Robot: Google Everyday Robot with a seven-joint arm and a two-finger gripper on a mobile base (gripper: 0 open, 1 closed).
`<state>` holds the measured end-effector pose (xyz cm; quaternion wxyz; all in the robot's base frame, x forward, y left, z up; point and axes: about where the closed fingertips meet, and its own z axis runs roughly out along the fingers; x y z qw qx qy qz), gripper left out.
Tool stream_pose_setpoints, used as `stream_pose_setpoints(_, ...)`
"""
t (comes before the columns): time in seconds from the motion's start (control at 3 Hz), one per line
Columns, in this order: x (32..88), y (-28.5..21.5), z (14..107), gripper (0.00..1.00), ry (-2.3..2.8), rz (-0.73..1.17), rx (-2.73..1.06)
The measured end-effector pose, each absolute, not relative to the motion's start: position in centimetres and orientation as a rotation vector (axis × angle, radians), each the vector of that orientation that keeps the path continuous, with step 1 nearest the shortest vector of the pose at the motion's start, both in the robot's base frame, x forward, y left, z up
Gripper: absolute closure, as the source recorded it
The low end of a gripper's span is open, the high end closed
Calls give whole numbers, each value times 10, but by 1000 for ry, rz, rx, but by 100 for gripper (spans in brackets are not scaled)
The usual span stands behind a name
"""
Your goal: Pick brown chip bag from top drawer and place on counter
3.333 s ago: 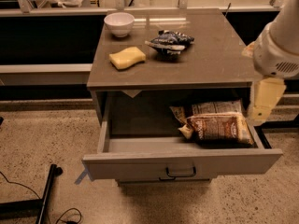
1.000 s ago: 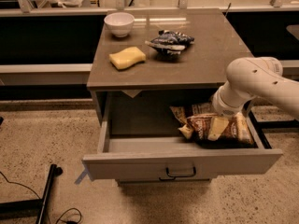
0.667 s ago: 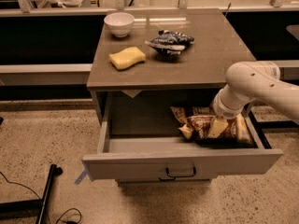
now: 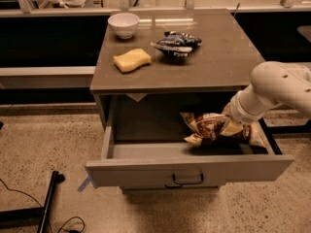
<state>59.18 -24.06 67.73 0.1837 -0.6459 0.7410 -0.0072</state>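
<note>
The brown bag [image 4: 206, 125] lies in the right half of the open drawer [image 4: 146, 171], on the drawer floor, with its pale left end pointing to the middle. The gripper [image 4: 233, 128] is down inside the drawer and rests on the right part of the bag. Whether it is already closed on the bag, I cannot tell.

A few seconds ago the arm hung higher, at the right edge of the drawer, and the gripper was not on the bag. Then it came down onto the bag, and it is still moving. The bag is being squeezed together. I judge that the reach is finished and the grasp is the step in hand. The lift and the placing on the worktop [image 4: 228, 57] are not yet done.

Counted: one brown bag in the drawer. On the worktop there are three things: one white bowl [image 4: 123, 24], one yellow sponge [image 4: 132, 60] and one dark bag [image 4: 177, 42]. There is one drawer, pulled out, and one gripper.
</note>
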Motion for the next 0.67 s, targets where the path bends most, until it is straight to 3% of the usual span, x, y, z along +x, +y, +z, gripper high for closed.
stream_pose_setpoints(0.33, 577, -234, 737, 99, 1951, 50, -1765)
stream_pose_setpoints(0.67, 562, -229, 816, 100, 1827, 106, -1709)
